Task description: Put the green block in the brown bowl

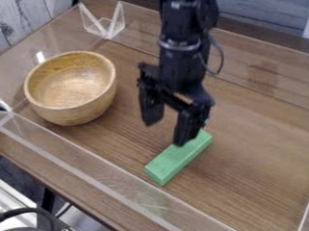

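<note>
- Brown desk (269, 180) is seen running beneath the whole scene, with its planks laid on a slant and its near left edge shown at the lower left.
- The block (180, 160) is found lying flat on the desk, below the end effector (170, 128) in the view and slightly toward the right; nothing of it is held.
- Its long axis is set on a diagonal, from the lower left of the view to the upper right, and its upper end is placed nearest the fingertips.
- Contact between the right-hand fingertip in the view and that upper end cannot be judged, as the two are overlapped or nearly so from this angle.
- The fingers are spread wide apart, one seen at the left and one at the right, with nothing clamped between them.
- The arm (179, 25) is extended from the top of the view, with the end effector pointed down toward the desk; its exact height cannot be read.
- The bowl (71, 86) is placed at the left of the view, well apart from the block, and its near wall is left unobstructed by the arm.
- For the coming move, a short shift toward the middle of the block seems to be needed, with the fingers brought to either side of its narrow width; if they are lowered too near the upper end, the block could be tipped or pushed away.
</note>
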### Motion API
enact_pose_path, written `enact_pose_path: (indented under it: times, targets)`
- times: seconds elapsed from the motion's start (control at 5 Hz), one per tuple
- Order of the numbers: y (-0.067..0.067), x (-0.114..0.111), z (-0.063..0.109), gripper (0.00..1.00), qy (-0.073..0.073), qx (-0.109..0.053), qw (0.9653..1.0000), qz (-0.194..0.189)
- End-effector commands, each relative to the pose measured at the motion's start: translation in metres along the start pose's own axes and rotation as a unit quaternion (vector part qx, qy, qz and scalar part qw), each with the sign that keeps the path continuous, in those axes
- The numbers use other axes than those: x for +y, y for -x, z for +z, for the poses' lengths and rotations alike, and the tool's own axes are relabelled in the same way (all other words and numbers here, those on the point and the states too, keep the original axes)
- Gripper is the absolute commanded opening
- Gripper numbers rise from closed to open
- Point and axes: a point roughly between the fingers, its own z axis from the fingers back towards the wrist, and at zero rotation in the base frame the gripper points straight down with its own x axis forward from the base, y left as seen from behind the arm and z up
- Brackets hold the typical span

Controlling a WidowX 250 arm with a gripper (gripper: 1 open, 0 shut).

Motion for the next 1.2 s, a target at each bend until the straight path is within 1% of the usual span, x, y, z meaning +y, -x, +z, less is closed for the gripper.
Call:
enact_pose_path:
  times: [0.0, 0.6, 1.0]
  targets:
    - [-0.004, -0.003, 0.0, 1.0, -0.006, -0.03, 0.9995, -0.01]
    - [-0.015, -0.01, -0.034, 1.0, -0.001, -0.014, 0.9996, -0.025]
    - [-0.016, -0.013, -0.034, 1.0, 0.001, -0.022, 0.9994, -0.028]
